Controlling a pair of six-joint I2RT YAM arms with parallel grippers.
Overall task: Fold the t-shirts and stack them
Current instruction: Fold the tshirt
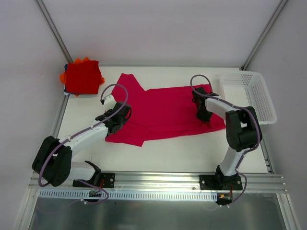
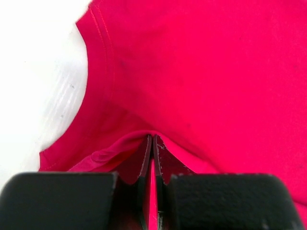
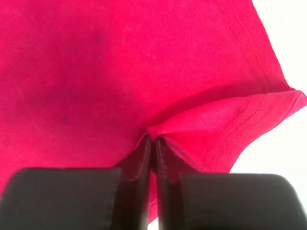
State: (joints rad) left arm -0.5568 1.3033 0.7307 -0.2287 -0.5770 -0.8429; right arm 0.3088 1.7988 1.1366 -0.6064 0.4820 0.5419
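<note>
The crimson-pink t-shirt [image 1: 168, 112] lies spread open and mostly flat across the middle of the table [image 1: 182, 153]. One sleeve points toward the table's far side, and the body runs from the table's left half to its right half. The left gripper [image 2: 152, 139] is clenched on the shirt over the table's left half. Its jaws are pressed together with a raised ridge of the pink cloth pinched between them, close to a curved, stitched edge of the garment. The right gripper [image 3: 152, 140] is clamped in the same way over the table's right half. It grasps a small peak of the fabric just beside the stitched hem, where a corner of the cloth is doubled over onto itself. In the table's far-left corner sits a pile of folded t-shirts [image 1: 82, 76], with a bright red one on top, orange showing beneath it and a blue edge at the bottom. The pile is well apart from the spread shirt. A white perforated basket [image 1: 259, 96] stands at the table's far-right edge, overhanging it slightly.
</note>
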